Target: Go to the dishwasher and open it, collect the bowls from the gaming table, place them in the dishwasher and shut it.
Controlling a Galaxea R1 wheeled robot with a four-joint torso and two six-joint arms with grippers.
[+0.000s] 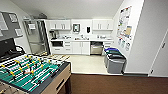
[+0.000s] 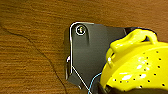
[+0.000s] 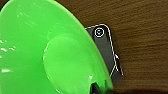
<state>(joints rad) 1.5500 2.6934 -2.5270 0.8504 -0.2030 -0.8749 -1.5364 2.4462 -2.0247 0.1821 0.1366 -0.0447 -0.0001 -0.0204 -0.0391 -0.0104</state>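
Note:
The dishwasher point(image 1: 97, 48) is a steel-fronted unit under the counter of the kitchenette, far ahead across the pale floor; I cannot tell how its door stands. The smaller yellow-green bowl point(image 2: 135, 67), dotted with small holes and with a loop handle, hangs over brown wood, and my left gripper point(image 2: 105, 88) is shut on its rim. The larger bright green bowl point(image 3: 45, 55) hangs over the same wood in my right gripper point(image 3: 96, 88), which is shut on its edge. The gaming table is in view at the front left.
A table-football table point(image 1: 30, 72) stands close at the front left. Grey bins with blue and green lids point(image 1: 114, 60) stand by the right wall. White cabinets point(image 1: 75, 47) and a steel-doored fridge point(image 1: 37, 37) line the back. Brown wood point(image 1: 112, 85) lies between me and the pale floor.

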